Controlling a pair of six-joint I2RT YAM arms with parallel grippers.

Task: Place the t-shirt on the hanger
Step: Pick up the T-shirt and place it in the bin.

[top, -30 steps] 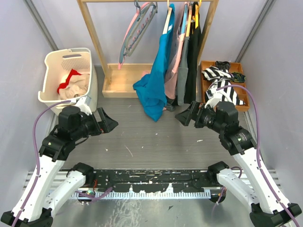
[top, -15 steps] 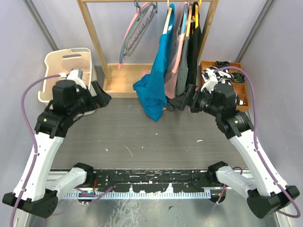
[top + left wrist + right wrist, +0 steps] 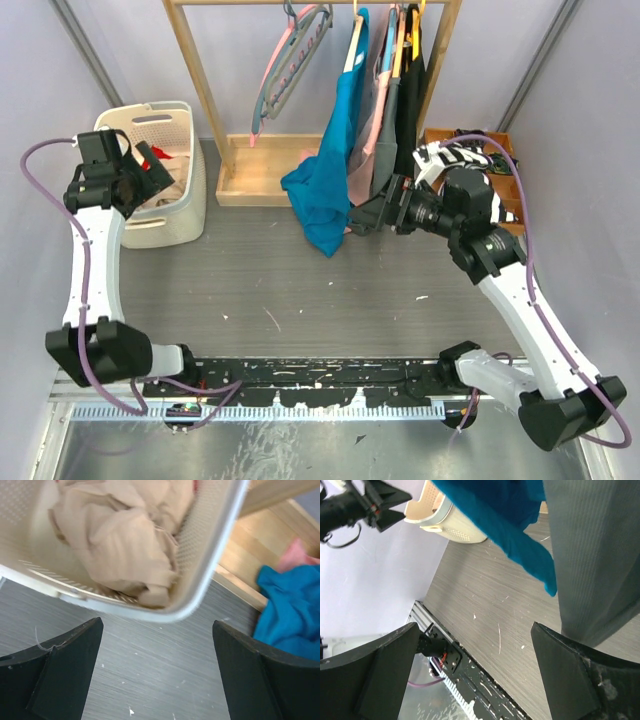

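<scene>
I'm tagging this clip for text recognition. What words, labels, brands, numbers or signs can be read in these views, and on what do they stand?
None can be read in any view.
The basket, the crumpled t-shirt inside it, the teal garment and the wooden rack all show plain surfaces with no print.

The t-shirt [image 3: 125, 540] lies bunched in the basket [image 3: 210, 545], both cut off by the top edge. From above, the left hand [image 3: 155, 172] hides most of it.
</scene>
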